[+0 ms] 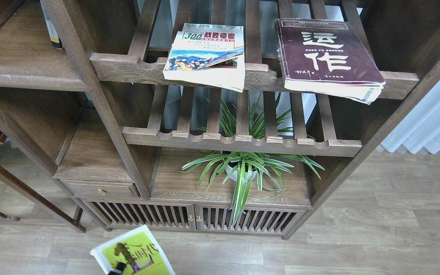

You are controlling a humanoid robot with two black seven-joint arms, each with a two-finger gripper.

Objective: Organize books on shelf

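The thin yellow-green book (134,253) with dark characters is tilted low over the floor at the bottom edge, in front of the cabinet. A small dark piece of a gripper (115,272), likely my left, lies on its lower edge; its fingers cannot be told apart. The white "300" book (204,55) and the thick maroon book (329,57) lie flat on the upper slatted rack, both overhanging its front rail. The solid dark-brown shelf board (17,65) is at the upper left. My right gripper is out of view.
A book spine (54,34) stands at the back of the upper left shelf. A spider plant in a white pot (243,172) sits on the lower board under a second slatted rack (239,141). A small drawer (99,190) and slatted doors (193,219) are below. White curtain (430,122) at right.
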